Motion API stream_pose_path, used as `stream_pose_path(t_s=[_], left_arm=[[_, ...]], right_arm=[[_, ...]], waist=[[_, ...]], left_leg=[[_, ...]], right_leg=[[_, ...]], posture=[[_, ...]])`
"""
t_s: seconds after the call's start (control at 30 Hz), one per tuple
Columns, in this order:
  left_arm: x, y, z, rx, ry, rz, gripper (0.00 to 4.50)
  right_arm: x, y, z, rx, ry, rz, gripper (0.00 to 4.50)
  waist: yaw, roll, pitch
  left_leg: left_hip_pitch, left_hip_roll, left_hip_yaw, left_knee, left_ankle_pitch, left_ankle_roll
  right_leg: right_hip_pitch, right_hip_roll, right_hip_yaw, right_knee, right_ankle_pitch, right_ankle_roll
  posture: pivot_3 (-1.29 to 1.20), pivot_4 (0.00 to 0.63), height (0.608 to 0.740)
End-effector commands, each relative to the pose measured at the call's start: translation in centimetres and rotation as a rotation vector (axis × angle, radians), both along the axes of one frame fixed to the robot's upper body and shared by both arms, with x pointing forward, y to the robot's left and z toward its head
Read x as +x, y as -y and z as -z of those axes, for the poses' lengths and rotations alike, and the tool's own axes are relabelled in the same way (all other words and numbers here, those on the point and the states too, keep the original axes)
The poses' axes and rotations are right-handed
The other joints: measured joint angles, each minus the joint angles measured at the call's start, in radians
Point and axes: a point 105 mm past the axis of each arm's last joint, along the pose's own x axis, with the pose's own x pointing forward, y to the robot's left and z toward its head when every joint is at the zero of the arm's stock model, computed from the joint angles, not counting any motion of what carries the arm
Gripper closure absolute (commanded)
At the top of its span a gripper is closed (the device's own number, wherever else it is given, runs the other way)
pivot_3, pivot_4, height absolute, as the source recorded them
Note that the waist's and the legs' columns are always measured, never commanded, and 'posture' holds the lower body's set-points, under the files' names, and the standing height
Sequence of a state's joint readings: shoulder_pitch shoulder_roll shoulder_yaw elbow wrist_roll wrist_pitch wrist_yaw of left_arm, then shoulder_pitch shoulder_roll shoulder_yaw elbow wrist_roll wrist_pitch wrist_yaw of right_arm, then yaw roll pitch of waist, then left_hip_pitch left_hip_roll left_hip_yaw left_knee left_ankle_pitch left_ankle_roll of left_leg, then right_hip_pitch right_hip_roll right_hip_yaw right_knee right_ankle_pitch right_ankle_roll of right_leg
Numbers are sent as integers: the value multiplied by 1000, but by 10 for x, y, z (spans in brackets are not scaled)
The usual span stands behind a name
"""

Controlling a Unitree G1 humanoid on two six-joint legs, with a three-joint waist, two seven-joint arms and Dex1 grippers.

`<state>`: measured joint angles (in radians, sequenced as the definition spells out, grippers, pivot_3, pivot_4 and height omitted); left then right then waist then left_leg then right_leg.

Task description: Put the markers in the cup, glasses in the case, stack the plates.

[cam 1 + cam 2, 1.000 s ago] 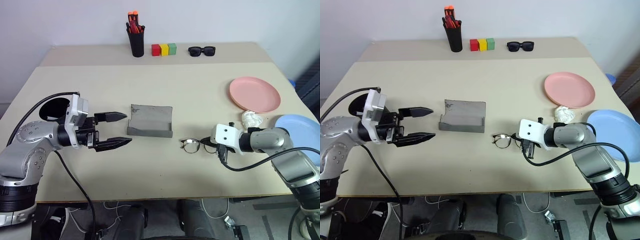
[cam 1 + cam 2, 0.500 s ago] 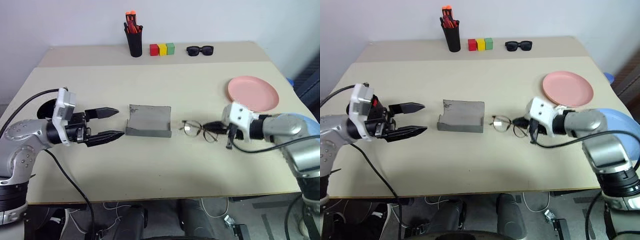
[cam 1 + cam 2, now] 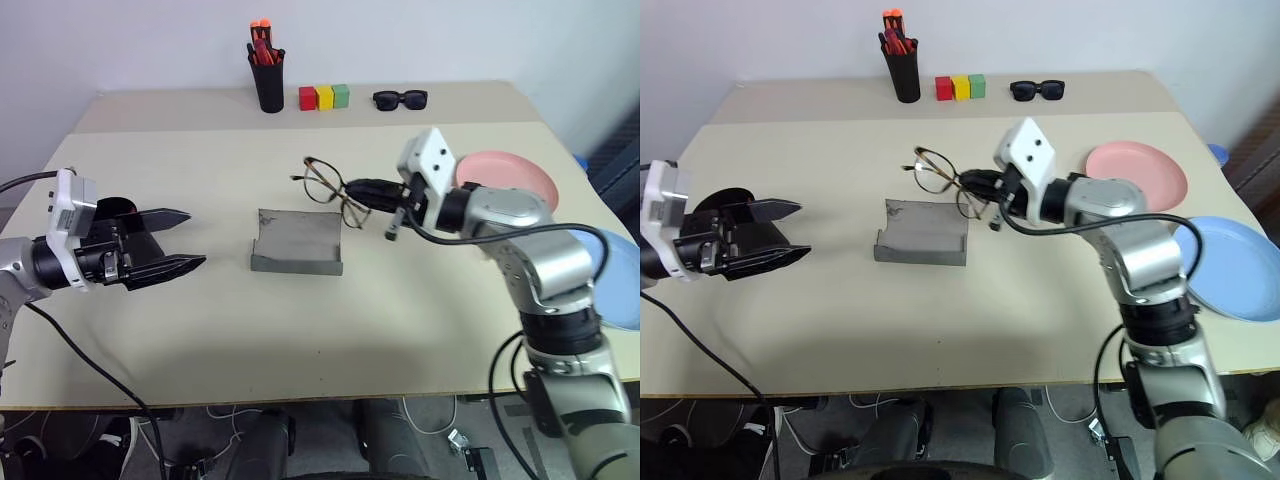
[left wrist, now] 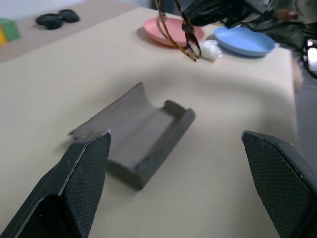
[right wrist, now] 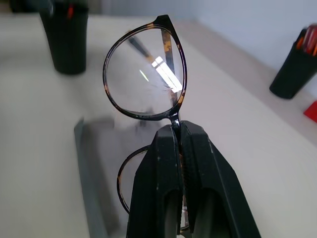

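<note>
Above the open case (image 3: 298,243), the glasses (image 3: 326,186) are pinched only at the bridge by the closed right tool (image 3: 362,187), so they could twist or slip out and miss the tray, while the left tool (image 3: 170,241) is held wide open and empty.

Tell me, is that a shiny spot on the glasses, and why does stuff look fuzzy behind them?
Right wrist view: yes, a white streak of glare crosses the upper clear lens of the thin dark-framed glasses, pinched at the bridge by the right end effector; the open grey case and black pen holder behind are out of focus. Left wrist view: the raised glasses are blurred too.
</note>
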<state>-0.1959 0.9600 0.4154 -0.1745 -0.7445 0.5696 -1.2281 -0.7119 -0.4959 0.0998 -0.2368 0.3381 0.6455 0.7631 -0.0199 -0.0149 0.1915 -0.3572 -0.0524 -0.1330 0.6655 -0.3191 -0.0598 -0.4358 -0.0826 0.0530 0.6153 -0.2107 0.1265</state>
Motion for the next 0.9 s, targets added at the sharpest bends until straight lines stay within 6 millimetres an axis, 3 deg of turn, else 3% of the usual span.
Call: stream_pose_path(t_s=[0.03,0.17,0.37,0.73,0.9], left_arm=[[0,-8,-16,0,100,-52,155],[-5,-22,-11,54,72,-60,155],[-6,-10,-14,21,66,-30,155],[-5,-3,-12,11,58,-11,155],[-5,-1,-11,6,60,-6,155]], right_arm=[[3,-17,-10,43,55,1,4469],[11,-32,-5,94,41,13,4469],[11,-51,18,101,2,-2,4469],[17,-61,55,-9,1,6,4469],[11,-58,85,-159,-25,-12,4469]], waist=[[2,0,0],[-3,0,0],[-4,0,0],[-25,0,0],[-26,0,0]], left_leg=[[0,0,0,0,0,0],[0,0,0,0,0,0],[-1,0,0,-1,0,0],[-1,0,0,-1,0,0],[-1,0,0,-2,0,0]], right_leg=[[0,0,0,0,0,0],[-1,0,0,1,0,0],[-2,0,0,2,0,0],[-3,0,0,2,0,0],[-4,0,0,3,0,0]], posture=[[0,150,740],[0,150,740],[0,150,740],[0,150,740],[0,150,740]])
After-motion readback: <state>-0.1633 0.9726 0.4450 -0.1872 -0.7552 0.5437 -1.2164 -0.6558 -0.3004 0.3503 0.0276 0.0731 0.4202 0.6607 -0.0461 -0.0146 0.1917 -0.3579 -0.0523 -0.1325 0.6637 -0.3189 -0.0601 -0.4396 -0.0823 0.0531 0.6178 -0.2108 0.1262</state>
